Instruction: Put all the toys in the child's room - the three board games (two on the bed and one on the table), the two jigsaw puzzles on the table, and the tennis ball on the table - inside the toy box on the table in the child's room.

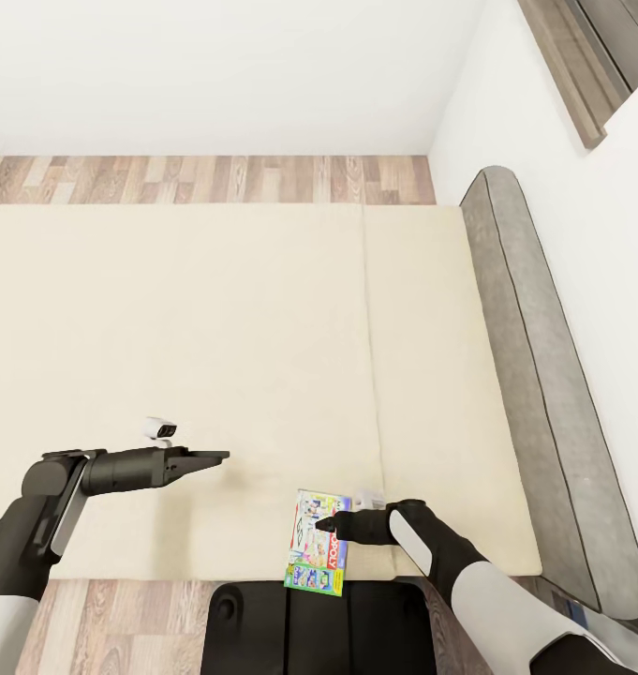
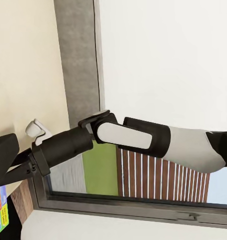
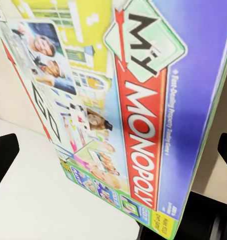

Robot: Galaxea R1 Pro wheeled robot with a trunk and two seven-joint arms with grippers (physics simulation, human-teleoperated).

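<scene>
Right pincer (image 1: pixel 324 527) over board game (image 1: pixel 317 555) (apparently open), bed (image 1: pixel 215 375) edge.

Between the right claw's (image 1: pixel 324 527) matt black fingers, the board game (image 1: pixel 317 553) has a glossy printed cardboard face. Under it the bed (image 1: pixel 215 356) is smooth matt cream cloth, the floor (image 1: pixel 206 178) beyond grained wood.

Bright, even simulator light with faint shadows; the close board game box (image 3: pixel 138 115) looks slightly blurred.
</scene>
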